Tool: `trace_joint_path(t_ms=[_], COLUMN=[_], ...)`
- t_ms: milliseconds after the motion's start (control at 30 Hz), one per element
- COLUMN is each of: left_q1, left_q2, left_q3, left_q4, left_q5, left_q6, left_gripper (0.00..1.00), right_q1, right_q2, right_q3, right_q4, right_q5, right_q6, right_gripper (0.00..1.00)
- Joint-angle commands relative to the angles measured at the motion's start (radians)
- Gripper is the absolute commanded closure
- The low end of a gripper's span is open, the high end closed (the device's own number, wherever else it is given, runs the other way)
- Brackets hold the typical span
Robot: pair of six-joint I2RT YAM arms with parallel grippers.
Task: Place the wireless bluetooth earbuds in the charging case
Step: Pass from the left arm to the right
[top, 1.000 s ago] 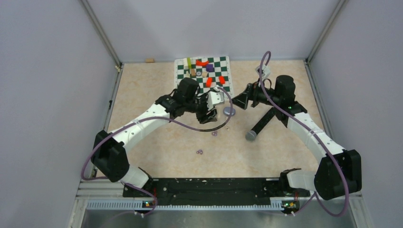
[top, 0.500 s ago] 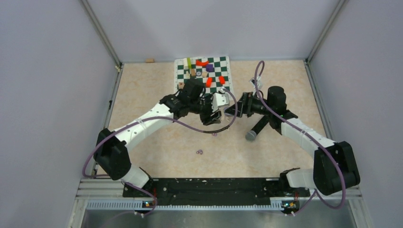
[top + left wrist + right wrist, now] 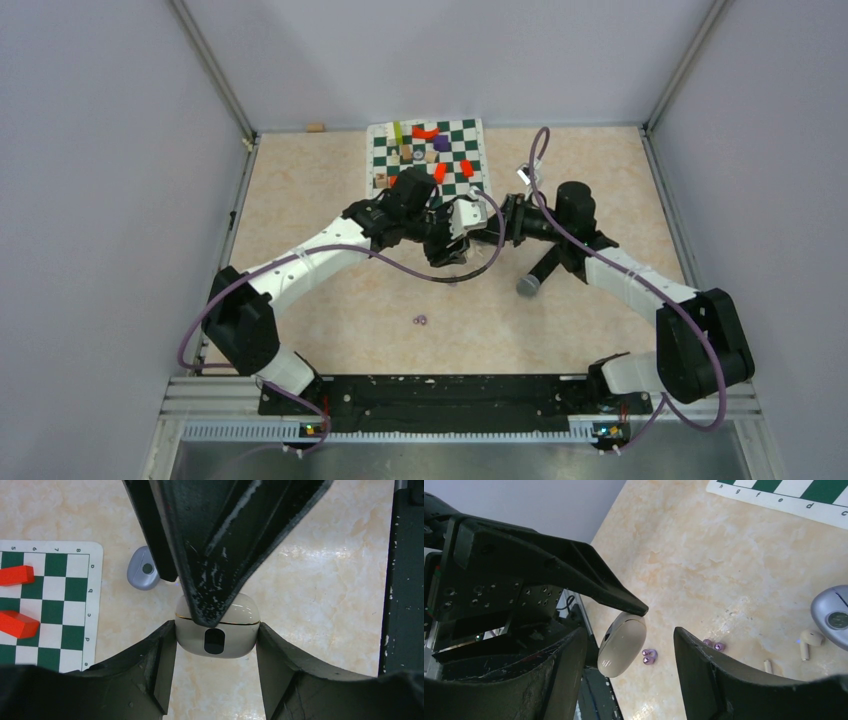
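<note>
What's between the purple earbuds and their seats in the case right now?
The lid: the charging case, held off the table in the left gripper, looks shut. The right gripper straddles it, jaws open. Both earbuds lie on the table.

charging case (image 3: 621,644) inside right claw (image 3: 630,635) (gap on one side) | purple earbuds (image 3: 649,655) on table (image 3: 724,555)

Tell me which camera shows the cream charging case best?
The left wrist view: the charging case sits centred between the left fingers, seam and dark oval plain. The right wrist view shows it edge-on; the top view leaves it too small to tell.
</note>
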Motion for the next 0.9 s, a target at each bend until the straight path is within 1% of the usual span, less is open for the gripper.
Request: trace_joint_path(t_ms=[0, 133, 433, 633, 867], left_q1=[-0.004, -0.004, -0.004, -0.005, -0.006], left_q2=[-0.01, -0.015, -0.015, -0.015, -0.021], left_q3=[0.031, 0.025, 0.026, 0.021, 0.015], left_q4=[0.03, 0.036, 0.038, 0.043, 0.047], left_q5=[-0.024, -0.03, -0.028, -0.039, -0.04], left_q6=[-0.007, -0.009, -0.011, -0.008, -0.006], left_gripper=[0.47, 0.47, 0.46, 0.47, 0.47], right_q1=[0.033, 0.041, 0.056, 0.074, 0.077], right_q2=[-0.02, -0.019, -0.005, 0.018, 0.007], right_q3=[-0.016, -0.024, -0.023, -0.006, -0.006], right_q4=[0.028, 0.024, 0.047, 0.043, 0.043], right_q5=[-0.011, -0.004, -0.038, -0.072, -0.06], right_q6=[-0.024, -0.03, -0.003, -0.004, -0.006], right_gripper=[0.36, 0.37, 0.47, 0.48, 0.59])
